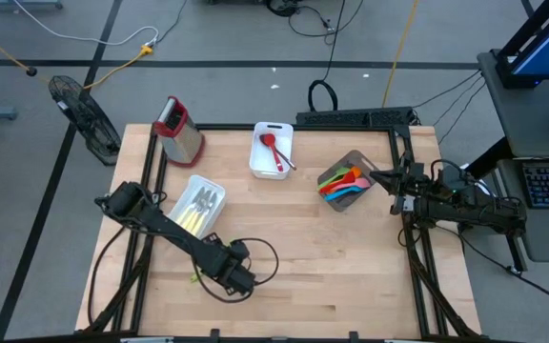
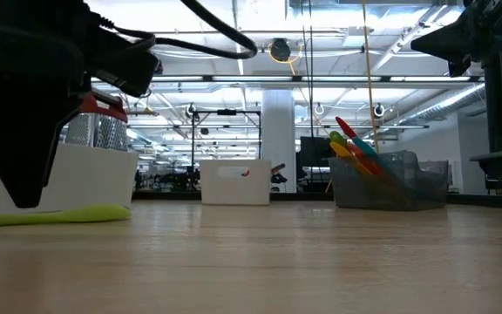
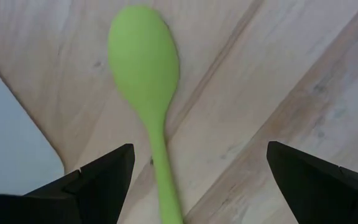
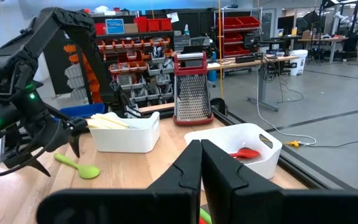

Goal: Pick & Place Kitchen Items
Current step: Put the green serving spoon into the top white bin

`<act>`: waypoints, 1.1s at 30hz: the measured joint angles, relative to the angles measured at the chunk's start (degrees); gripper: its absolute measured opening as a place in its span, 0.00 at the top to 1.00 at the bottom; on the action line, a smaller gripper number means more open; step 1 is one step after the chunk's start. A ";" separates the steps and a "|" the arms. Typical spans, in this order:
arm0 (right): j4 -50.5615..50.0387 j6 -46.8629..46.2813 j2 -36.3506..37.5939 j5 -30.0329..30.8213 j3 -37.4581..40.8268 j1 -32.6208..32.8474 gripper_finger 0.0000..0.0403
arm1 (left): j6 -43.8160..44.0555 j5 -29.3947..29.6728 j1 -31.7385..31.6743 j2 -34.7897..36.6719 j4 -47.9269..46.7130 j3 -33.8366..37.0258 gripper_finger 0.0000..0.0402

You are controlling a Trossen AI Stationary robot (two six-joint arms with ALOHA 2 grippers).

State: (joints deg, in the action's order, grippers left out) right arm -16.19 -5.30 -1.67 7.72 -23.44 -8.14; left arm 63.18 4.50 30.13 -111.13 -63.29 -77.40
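A light green spoon (image 3: 143, 59) lies flat on the wooden table near its front left; it also shows in the low view (image 2: 59, 214) and the right wrist view (image 4: 79, 167). My left gripper (image 3: 199, 148) points straight down just over it and is open. Its fingers stand on either side of the spoon's handle (image 3: 163, 174) without touching it, and the handle lies closer to one finger (image 3: 101, 180). My right gripper (image 4: 201, 149) is shut and held level above the table's right edge (image 1: 384, 178), holding nothing.
A white bin of pale cutlery (image 1: 198, 205) stands just beyond the left arm. A steel grater with a red top (image 1: 177, 129) is at the far left. A white bin with a red utensil (image 1: 273, 148) and a grey bin of coloured utensils (image 1: 346, 179) stand farther right.
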 joint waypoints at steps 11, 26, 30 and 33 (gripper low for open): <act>0.02 -0.17 0.00 0.00 0.00 0.00 0.99 | -1.14 -3.11 -1.44 1.47 4.83 4.35 0.07; 0.00 -2.79 0.00 -0.02 0.00 0.00 0.99 | -0.09 -2.96 -3.66 11.97 20.55 18.20 0.07; 0.02 -3.02 0.00 -0.02 0.00 -0.02 0.99 | -0.10 -3.24 -4.11 10.97 21.50 19.18 0.07; 0.07 -3.02 0.00 -0.01 0.00 -0.01 0.99 | 0.12 -3.24 -4.24 10.23 20.57 19.29 0.07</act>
State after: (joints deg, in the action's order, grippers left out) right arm -16.12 -8.32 -1.67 7.72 -23.44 -8.15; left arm 63.30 1.26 25.89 -100.90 -42.72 -58.11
